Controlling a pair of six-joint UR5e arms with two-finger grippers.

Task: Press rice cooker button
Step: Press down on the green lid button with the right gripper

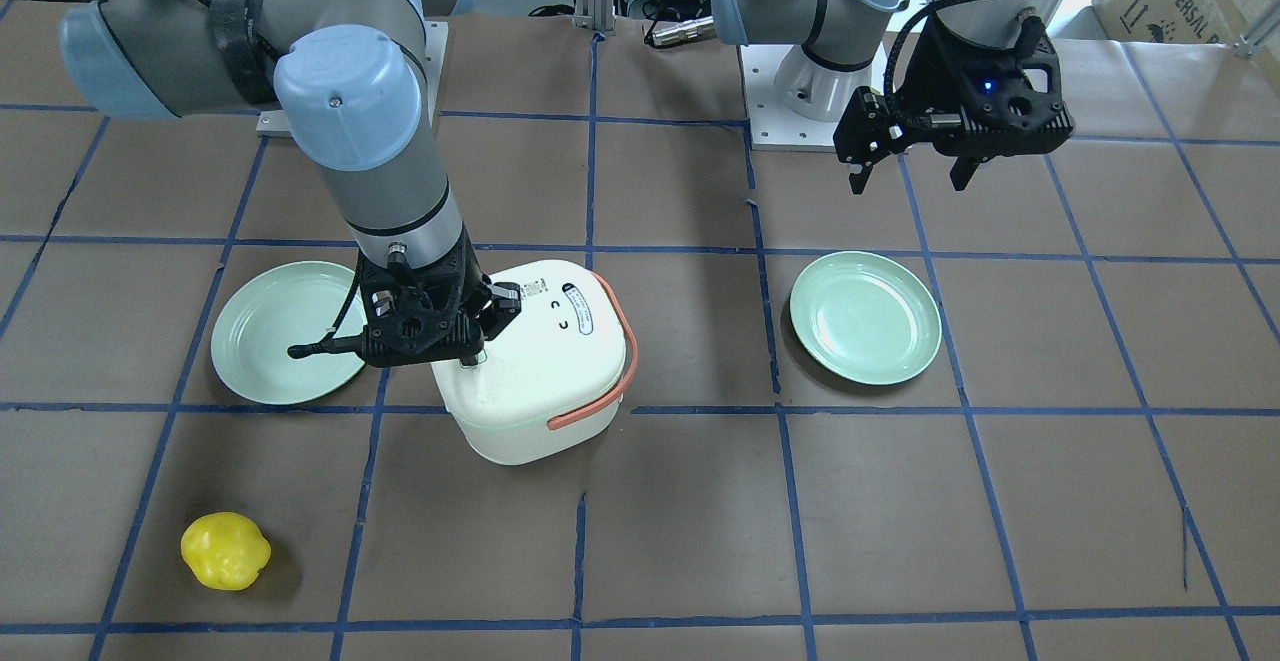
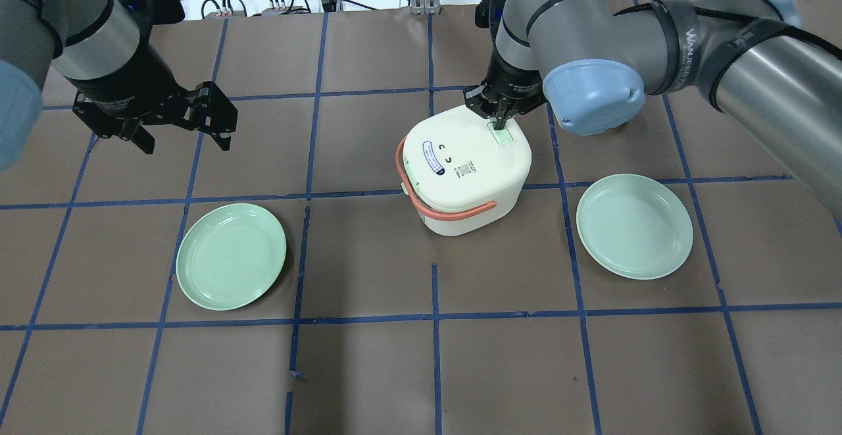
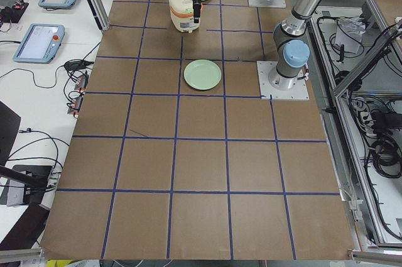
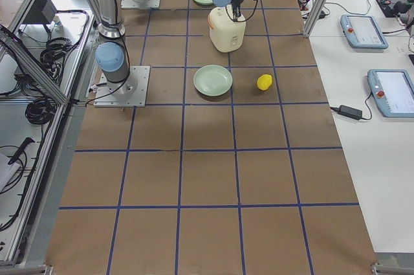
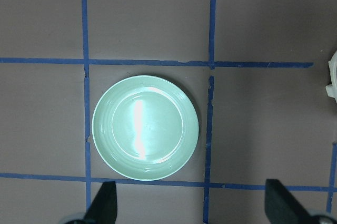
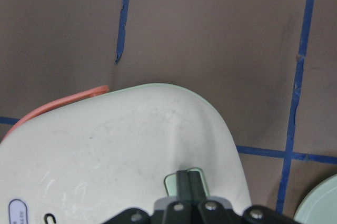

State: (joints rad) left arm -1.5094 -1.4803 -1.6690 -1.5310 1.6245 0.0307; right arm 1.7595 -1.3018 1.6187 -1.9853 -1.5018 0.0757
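Right tool (image 6: 189, 176), fingers pressed together, rests on the green button (image 6: 171, 184) at the lid edge of the rice cooker (image 2: 460, 158), mid-desk; it should push straight down, centred, without tipping the cooker.

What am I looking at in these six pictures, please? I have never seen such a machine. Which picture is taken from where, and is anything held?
These are two robot arms at a brown table marked with blue tape. Four pictures come from fixed cameras: front, overhead and both table ends. The other two come from cameras on the wrists.

On the table are a white rice cooker with an orange handle, a left green plate, a right green plate and a yellow object.

The right end effector is shut, with its tip on the cooker's green button. The left end effector hangs open in the air. Nothing is held.
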